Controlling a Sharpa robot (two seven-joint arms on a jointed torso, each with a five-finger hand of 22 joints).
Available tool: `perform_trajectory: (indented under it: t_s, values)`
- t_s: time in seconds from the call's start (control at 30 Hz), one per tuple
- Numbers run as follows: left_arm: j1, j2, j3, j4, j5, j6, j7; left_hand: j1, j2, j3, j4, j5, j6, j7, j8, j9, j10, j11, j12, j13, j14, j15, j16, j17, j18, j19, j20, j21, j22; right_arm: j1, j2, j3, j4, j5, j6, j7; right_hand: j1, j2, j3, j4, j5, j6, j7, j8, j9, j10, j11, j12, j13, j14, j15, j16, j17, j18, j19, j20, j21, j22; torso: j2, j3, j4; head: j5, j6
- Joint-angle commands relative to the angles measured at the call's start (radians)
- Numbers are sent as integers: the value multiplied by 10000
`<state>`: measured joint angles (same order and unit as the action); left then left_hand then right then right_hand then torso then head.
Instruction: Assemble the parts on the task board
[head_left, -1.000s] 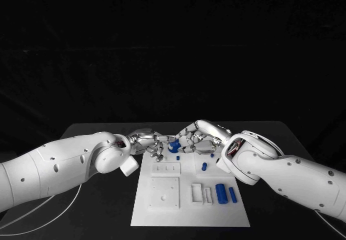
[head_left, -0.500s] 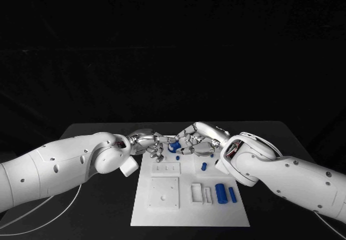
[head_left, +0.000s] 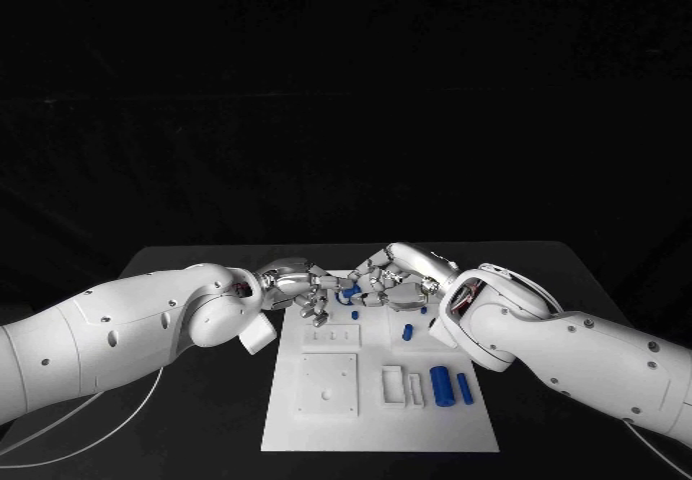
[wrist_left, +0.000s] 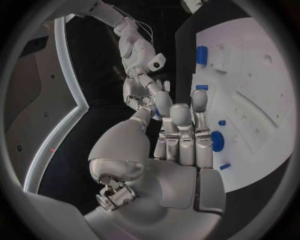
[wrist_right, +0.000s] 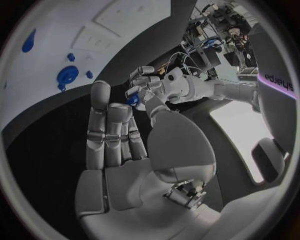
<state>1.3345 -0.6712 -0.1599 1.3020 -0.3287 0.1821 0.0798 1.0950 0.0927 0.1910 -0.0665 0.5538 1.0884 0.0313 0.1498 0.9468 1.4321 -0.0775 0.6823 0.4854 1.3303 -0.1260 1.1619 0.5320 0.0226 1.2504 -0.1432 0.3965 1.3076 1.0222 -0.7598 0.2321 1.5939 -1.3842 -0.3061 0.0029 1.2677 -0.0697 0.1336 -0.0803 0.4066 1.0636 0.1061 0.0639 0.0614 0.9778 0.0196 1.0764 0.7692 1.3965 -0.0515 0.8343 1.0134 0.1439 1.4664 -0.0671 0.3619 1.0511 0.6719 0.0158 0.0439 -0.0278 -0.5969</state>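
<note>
- Black desk (head_left: 188, 260) under a dark backdrop, with the flat white rectangular task board (head_left: 378, 425) lying in its middle.
- Left hand (head_left: 296, 285), silver, reaches over the board's far end; whether it pinches anything I cannot tell.
- Right hand (head_left: 389, 280), silver, meets it fingertip to fingertip; a small blue part (wrist_right: 132, 100) sits between the two hands' fingertips, but which hand grips it I cannot tell.
- Just beneath the hands, a round blue disc part (wrist_left: 217, 141) sits on the board.
- Nearer the robot, a stubby blue cylinder (head_left: 441, 386) lies beside a thinner blue peg (head_left: 464, 389) at the board's right edge.
</note>
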Motion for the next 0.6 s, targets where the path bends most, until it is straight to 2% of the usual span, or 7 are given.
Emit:
perform_trajectory:
  t_s: [0.03,0.27,0.43,0.6]
  values:
    - [1,21,7,40,-156,256,181,84,17,1335,-1279,64,318,-251,-26,-11,-33,-12,-5,-10,-56,-9,43,-9,-111,-64,-17,38,200,-9,25,-4,-15,36,-46,-36,-88,-23,25,83,-68,172,-29,-19,11,31,-90,41,13,42,-60,54,7,62,366,-71,0,-18,5,-3,7,-7,-13]
    - [1,27,7,30,-182,175,156,99,5,1330,-1236,63,330,-250,-46,-32,-31,-14,-3,-9,-56,-10,45,-10,-110,-65,-17,40,197,-9,46,-9,-6,21,-16,-15,-74,105,56,161,-346,1102,-339,4,60,75,-263,27,35,61,-169,46,22,-44,370,-170,27,-34,4,2,6,1,-40]
    - [1,44,7,9,-183,127,152,102,-1,1322,-1208,50,325,-249,-54,-36,-29,-13,-2,-8,-54,-10,44,-12,-111,-63,-17,39,196,-9,55,-14,-17,-19,44,-1,-77,202,27,145,-536,1467,-469,1,80,178,-345,-18,60,90,-229,60,55,-139,380,-241,56,-54,5,-6,2,-13,-47]
    - [0,70,7,-6,-161,110,160,123,-5,1311,-1154,11,326,-249,-73,-55,-30,-12,-2,-7,-52,-8,40,-18,-113,-58,-15,33,194,-9,82,-37,-42,-67,118,-9,-116,251,-74,103,-595,1599,-520,-2,76,273,-381,-105,113,105,-261,48,86,-214,375,-294,97,-83,2,-5,-2,-10,-58]
